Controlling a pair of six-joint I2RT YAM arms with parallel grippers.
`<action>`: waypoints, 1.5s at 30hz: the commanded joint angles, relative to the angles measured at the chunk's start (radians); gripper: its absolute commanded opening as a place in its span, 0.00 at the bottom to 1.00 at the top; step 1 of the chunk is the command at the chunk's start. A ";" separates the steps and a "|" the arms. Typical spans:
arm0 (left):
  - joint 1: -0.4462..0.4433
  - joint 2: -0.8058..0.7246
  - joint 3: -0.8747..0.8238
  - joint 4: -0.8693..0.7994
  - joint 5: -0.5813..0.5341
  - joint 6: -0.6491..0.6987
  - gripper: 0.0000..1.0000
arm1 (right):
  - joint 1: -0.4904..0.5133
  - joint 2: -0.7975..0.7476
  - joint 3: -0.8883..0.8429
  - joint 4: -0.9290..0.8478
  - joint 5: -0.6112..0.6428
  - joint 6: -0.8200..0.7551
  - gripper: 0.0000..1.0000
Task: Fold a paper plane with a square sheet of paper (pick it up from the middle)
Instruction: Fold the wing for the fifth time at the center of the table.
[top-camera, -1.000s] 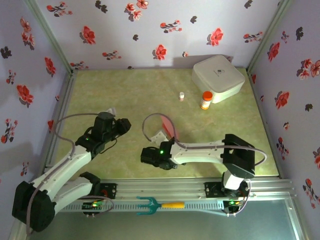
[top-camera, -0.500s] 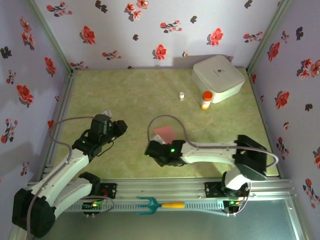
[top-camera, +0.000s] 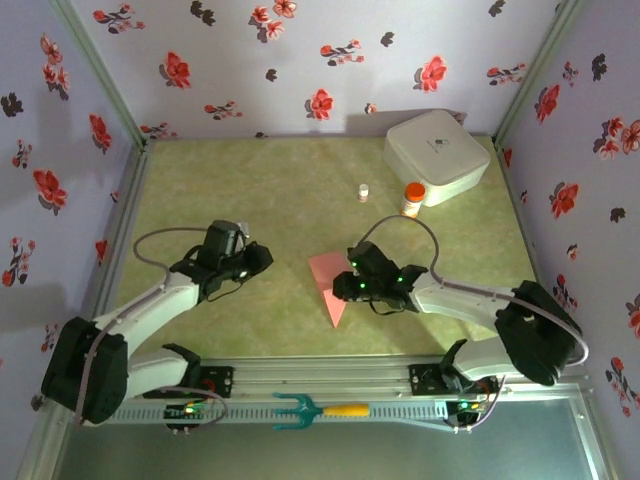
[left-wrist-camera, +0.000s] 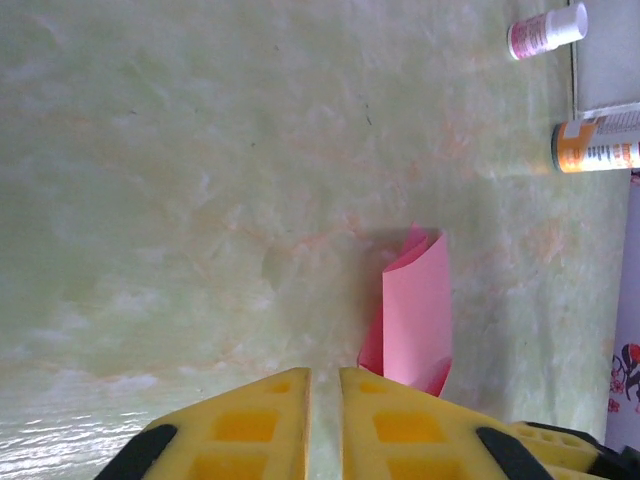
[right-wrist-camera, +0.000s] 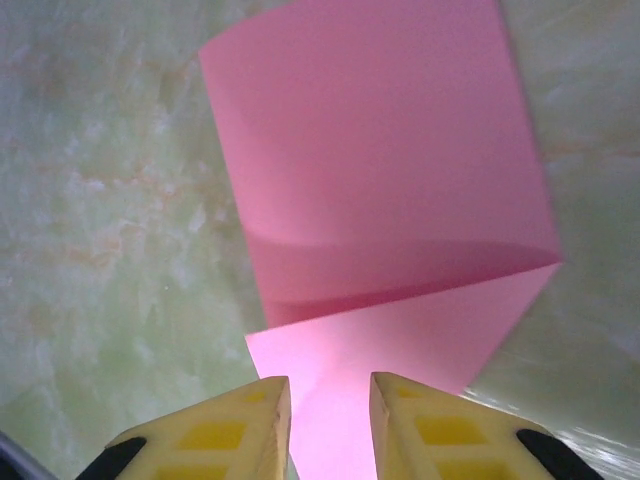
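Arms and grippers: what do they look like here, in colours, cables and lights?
The left arm and right arm have white links, black joints and black wrists. A thin grey cable loops from each wrist. Green lights glow on the right wrist and at both bases. The left gripper and right gripper have yellow fingers with square recesses.

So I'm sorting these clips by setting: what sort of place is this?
Most likely a staged robot test booth, not a real room: flowered walls close round a green table on three sides, and two robot arms are bolted to a metal rail at its near edge.
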 joint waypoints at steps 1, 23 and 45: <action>-0.010 0.021 0.033 0.026 0.037 0.015 0.15 | -0.011 0.079 0.004 0.106 -0.122 0.067 0.22; -0.104 0.228 0.120 0.154 0.133 -0.007 0.00 | 0.055 0.198 -0.133 0.495 -0.014 0.707 0.08; -0.211 0.604 0.353 0.141 0.250 0.007 0.00 | -0.093 -0.055 -0.204 0.198 0.017 0.501 0.28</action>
